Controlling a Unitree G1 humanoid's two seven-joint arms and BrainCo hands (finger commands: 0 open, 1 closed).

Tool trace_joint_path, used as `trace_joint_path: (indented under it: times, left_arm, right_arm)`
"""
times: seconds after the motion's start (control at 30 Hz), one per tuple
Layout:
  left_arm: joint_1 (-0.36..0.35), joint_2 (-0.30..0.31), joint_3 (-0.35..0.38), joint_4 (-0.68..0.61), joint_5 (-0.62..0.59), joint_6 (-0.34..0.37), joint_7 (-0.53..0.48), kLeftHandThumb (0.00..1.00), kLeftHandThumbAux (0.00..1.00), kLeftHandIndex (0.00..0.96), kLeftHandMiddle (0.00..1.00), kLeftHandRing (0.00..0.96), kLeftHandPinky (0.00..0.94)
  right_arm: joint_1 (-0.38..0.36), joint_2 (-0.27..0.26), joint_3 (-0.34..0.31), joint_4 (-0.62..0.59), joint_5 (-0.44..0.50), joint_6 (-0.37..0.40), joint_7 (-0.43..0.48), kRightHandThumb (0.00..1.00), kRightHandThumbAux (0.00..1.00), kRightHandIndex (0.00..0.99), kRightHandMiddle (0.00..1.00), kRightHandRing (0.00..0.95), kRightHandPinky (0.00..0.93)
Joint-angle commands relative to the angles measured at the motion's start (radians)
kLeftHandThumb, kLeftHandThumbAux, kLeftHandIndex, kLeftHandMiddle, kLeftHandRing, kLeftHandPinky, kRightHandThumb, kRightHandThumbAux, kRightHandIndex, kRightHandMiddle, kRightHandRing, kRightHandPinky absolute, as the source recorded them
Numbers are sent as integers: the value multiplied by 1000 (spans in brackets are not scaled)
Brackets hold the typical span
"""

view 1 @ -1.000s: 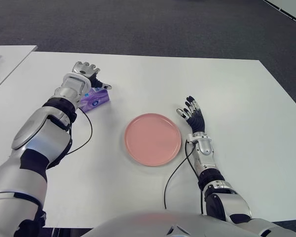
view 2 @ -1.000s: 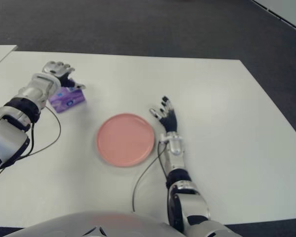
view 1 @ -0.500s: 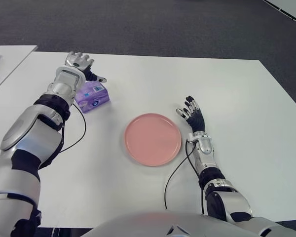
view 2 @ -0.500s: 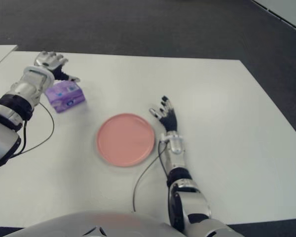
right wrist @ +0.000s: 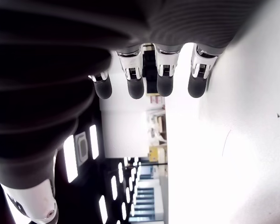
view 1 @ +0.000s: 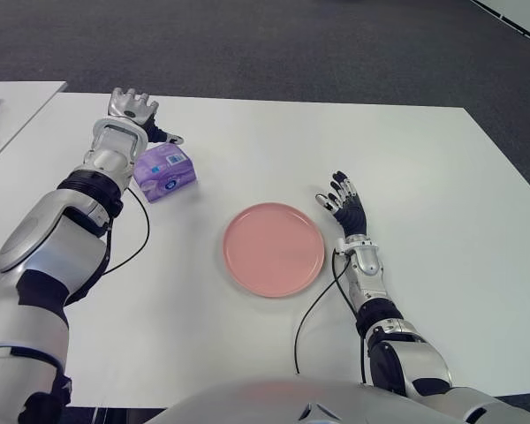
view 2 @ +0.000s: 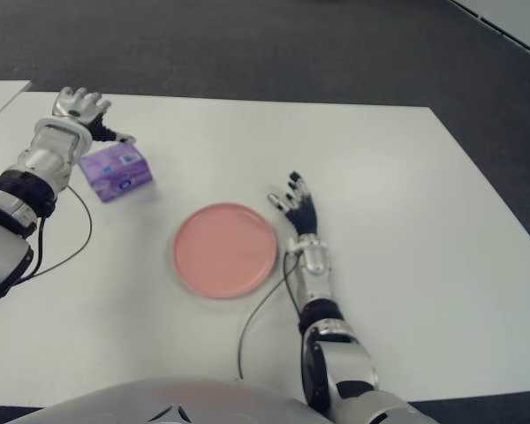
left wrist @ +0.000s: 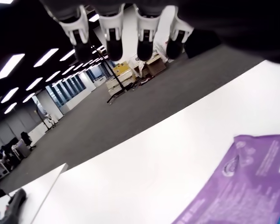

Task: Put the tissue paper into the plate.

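Observation:
A purple pack of tissue paper (view 1: 164,171) lies on the white table (view 1: 247,141), up and to the left of the pink plate (view 1: 275,248). My left hand (view 1: 131,108) hovers just beyond the pack's far left corner, fingers spread and holding nothing. In the left wrist view the pack (left wrist: 242,186) shows below the extended fingers (left wrist: 113,32), apart from them. My right hand (view 1: 343,201) shows just right of the plate, fingers relaxed and open.
A black cable (view 1: 318,305) runs from the right wrist past the plate's near right edge. Another cable (view 1: 143,225) loops beside the left forearm. A second white table (view 1: 9,110) with a dark object stands at far left. Dark carpet lies beyond.
My left hand has lifted off the tissue pack and drawn back toward the far left, leaving the pack lying uncovered on the table. The right hand has not moved.

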Motion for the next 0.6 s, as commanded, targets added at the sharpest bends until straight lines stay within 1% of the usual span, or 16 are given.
trace_joint_path:
  times: [0.03,0.4,0.6]
  left_arm:
    - [29,-9,-24,30,20,10,-16,93,64,0,0,0,0]
    - [47,-15,-21,48,-8,-4,-16,108,75,0,0,0,0]
    - [68,-31,-13,43,-33,-24,-58,106,66,0,0,0,0]
  right_arm:
    - [64,0,-1,59,-6,45,-7,54,701,0,0,0,1]
    - [64,-4,-1,62,-8,41,-13,56,694,0,0,0,0]
    - [64,-6,-1,63,-7,47,-10,60,693,0,0,0,2]
